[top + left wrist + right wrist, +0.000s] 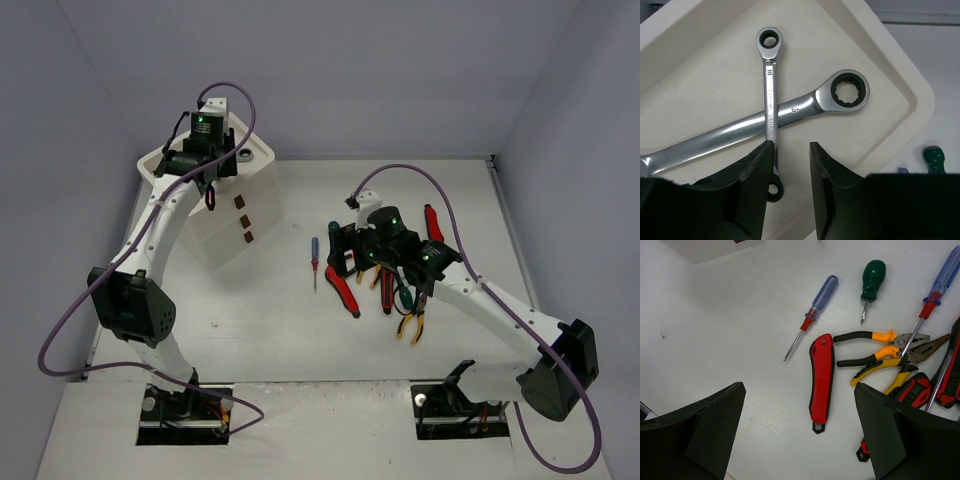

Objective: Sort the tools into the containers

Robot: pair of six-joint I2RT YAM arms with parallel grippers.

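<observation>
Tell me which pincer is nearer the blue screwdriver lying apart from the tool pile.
Right. The right pincer hovers open just beside the blue screwdriver. The left pincer is away over the drawer box's top tray, above two wrenches.

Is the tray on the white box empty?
Not empty: a small wrench lies crossed over a big wrench in the tray.

White table point(260, 330) had the drawer box point(225, 248) sitting far left and one blue screwdriver point(314, 258) alone mid-table. Just right of that was a messy pile: red cutter point(342, 288), yellow pliers point(411, 326), green screwdriver point(872, 281).
</observation>
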